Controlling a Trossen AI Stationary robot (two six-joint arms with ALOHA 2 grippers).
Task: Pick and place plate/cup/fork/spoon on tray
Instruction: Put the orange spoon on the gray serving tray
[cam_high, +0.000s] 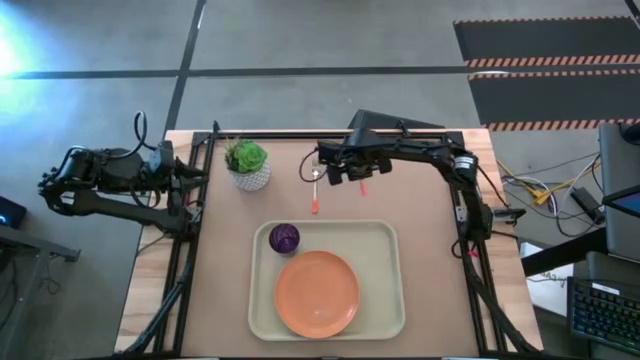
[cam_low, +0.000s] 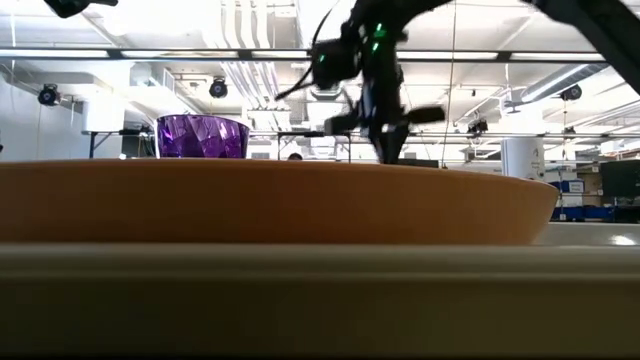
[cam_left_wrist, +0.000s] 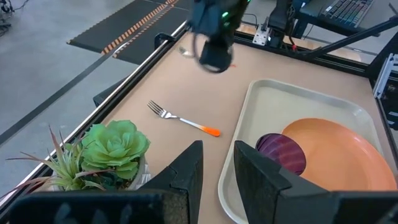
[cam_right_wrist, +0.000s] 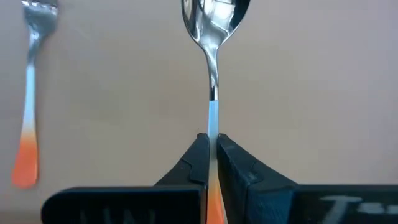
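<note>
The cream tray (cam_high: 385, 300) lies at the table's near middle and carries the orange plate (cam_high: 317, 293) and the purple cup (cam_high: 284, 238). The fork (cam_high: 314, 192) lies flat on the table beyond the tray, tines toward the far edge. My right gripper (cam_high: 352, 176) is just right of the fork, shut on the spoon (cam_right_wrist: 214, 74). Only the spoon's orange handle end (cam_high: 363, 187) shows in the high view. My left gripper (cam_left_wrist: 217, 168) is open and empty at the table's left edge. My right gripper pinches the spoon's handle (cam_right_wrist: 212, 127) between its two fingers, on the pale part between the metal and the orange end. The fingers point down from above and lie across the handle. The spoon lies level, bowl toward the far edge, parallel to the fork; whether it is clear of the table I cannot tell.
A white pot with a green plant (cam_high: 248, 165) stands at the far left of the table, left of the fork. Bare table lies right of the tray and around the right gripper. Black frame rails (cam_high: 190, 260) run along both table sides.
</note>
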